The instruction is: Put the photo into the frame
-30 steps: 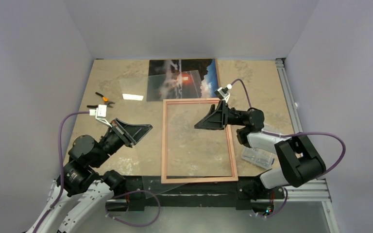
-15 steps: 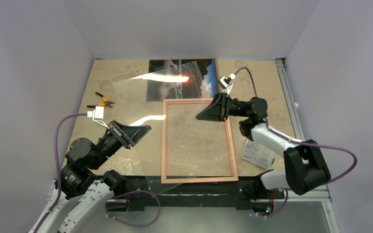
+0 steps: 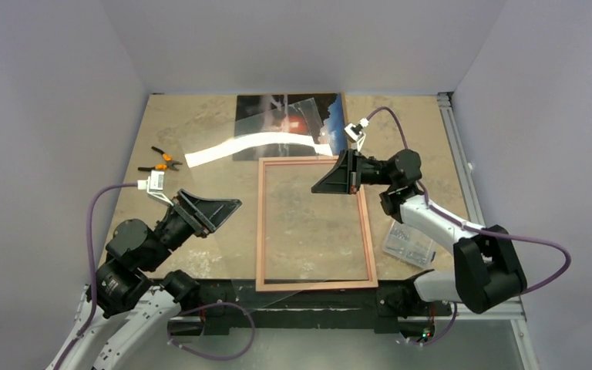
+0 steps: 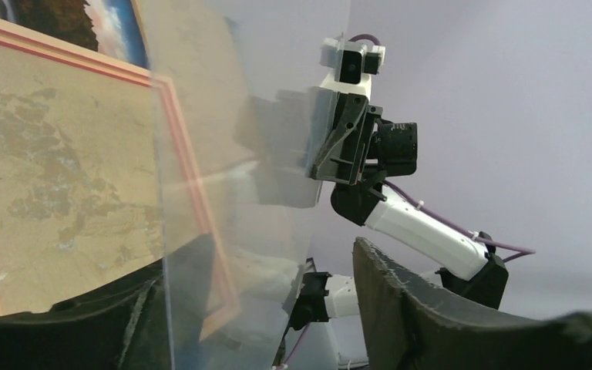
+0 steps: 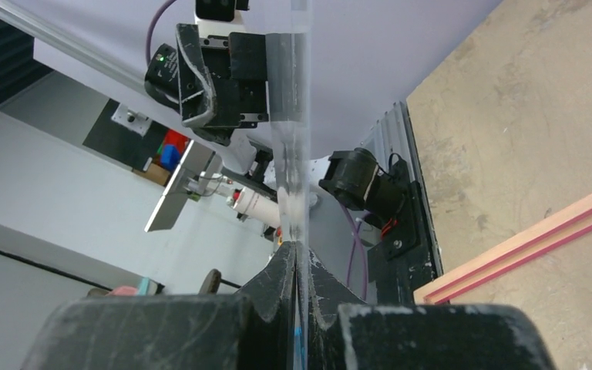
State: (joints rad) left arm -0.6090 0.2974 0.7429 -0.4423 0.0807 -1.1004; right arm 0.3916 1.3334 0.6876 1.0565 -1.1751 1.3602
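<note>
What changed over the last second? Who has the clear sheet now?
Handover: the right gripper closed its fingers on the clear sheet, and the left gripper opened its fingers, releasing it. The sheet tilted, so its glare streak shifted. The frame, photo and pliers stayed put.

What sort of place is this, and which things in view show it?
Probably a robotics lab test cell: left arm and right arm bolted at the edge of a table, plain walls boxing it in, aluminium rail alongside.
</note>
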